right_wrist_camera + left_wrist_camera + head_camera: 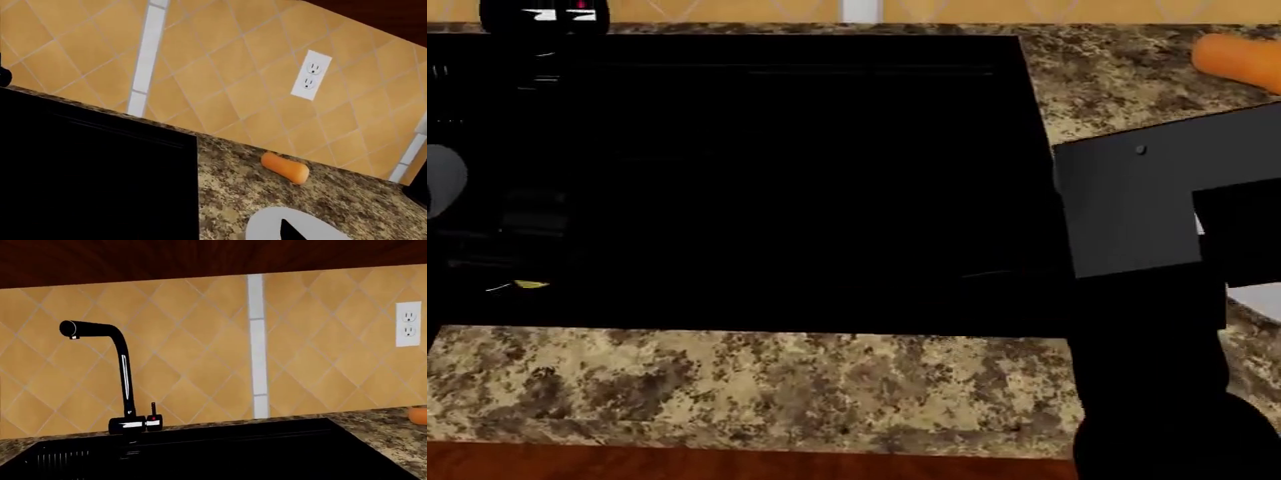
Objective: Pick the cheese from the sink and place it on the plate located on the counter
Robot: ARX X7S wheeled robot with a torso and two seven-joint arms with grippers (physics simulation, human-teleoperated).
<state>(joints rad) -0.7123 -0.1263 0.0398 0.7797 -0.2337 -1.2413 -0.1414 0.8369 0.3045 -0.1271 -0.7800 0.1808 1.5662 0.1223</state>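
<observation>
A tiny bit of yellow, likely the cheese (530, 285), peeks out low at the left side of the big black sink (774, 180). The black faucet (120, 385) stands behind the sink by the tile wall. Brown speckled counter (747, 380) runs around it. The right arm (1148, 250) hangs over the counter. An orange vegetable (285, 168) lies near the white plate (267, 227). Both claws are hidden, so I cannot tell if they are wide or squeezed.

Plate (267, 225) right of sink (93, 170) (on counter (227, 185))
</observation>
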